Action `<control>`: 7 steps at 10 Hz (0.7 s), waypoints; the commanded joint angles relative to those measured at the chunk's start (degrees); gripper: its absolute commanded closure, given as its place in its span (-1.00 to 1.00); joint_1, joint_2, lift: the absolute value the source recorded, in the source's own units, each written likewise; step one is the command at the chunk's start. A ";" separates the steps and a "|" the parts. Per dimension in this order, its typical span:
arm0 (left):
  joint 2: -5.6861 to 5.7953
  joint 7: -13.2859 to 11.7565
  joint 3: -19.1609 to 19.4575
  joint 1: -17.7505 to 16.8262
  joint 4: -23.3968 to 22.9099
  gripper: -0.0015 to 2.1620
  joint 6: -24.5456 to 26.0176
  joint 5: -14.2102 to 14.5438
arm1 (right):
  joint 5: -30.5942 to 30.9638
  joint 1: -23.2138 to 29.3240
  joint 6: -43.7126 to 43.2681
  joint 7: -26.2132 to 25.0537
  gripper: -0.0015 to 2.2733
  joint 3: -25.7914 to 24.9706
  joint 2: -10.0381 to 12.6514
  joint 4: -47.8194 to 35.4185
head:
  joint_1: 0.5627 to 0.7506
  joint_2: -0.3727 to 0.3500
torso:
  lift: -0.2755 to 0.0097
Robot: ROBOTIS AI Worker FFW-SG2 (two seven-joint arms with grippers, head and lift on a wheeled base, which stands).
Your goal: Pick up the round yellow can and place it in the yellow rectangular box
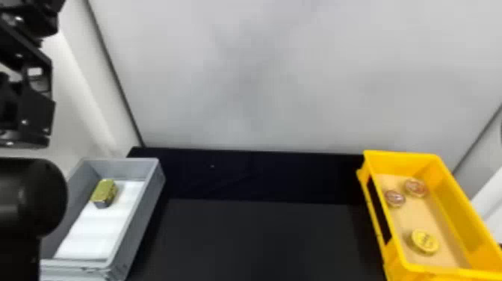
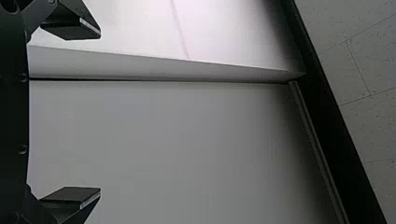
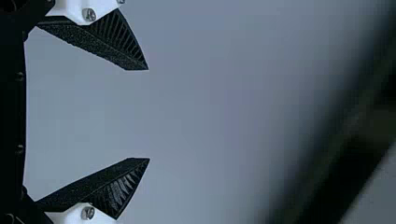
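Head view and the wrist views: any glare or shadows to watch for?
Head view: white liner looks nearly washed out, soft shadow left of the round yellow can; left wrist view: pale wall panel glares near-white; right wrist view: no strong glare.

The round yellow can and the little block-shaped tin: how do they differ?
The round yellow can has a circular top; the block-shaped tin has an oblong one.
The can's top is bright yellow, the tin's a duller greenish gold.
The can sits in the yellow box, the tin in the grey box.
Both rest inside boxes.
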 commanded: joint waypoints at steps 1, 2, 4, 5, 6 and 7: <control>0.14 0.01 0.51 0.55 0.08 -0.91 -0.63 -0.03 | -0.29 -6.14 -7.22 -3.71 -0.91 4.15 -3.20 0.27 | 0.07 0.18 | 0.92; 0.14 0.01 0.69 0.72 0.08 -0.91 -0.81 -0.03 | 0.77 -7.11 -8.54 -3.71 -0.91 4.50 -4.08 0.36 | 0.07 0.18 | 0.92; 0.23 0.01 1.13 0.99 0.08 -0.91 -0.90 0.06 | 4.02 -7.81 -10.39 -3.62 -0.91 4.68 -5.75 0.71 | 0.07 0.18 | 0.92; 0.32 0.01 1.22 1.07 0.08 -0.91 -0.90 0.06 | 5.51 -8.69 -12.41 -2.65 -0.91 3.80 -6.72 0.89 | 0.07 0.18 | 0.92; 0.32 0.01 1.22 1.16 0.08 -0.91 -0.90 0.06 | 7.27 -10.01 -13.55 -1.86 -0.92 3.36 -7.77 1.06 | 0.07 0.18 | 0.92; 0.32 0.01 1.22 1.07 0.08 -0.91 -0.90 0.06 | 8.33 -11.24 -14.87 -1.60 -0.92 3.36 -8.39 1.24 | 0.07 0.18 | 0.92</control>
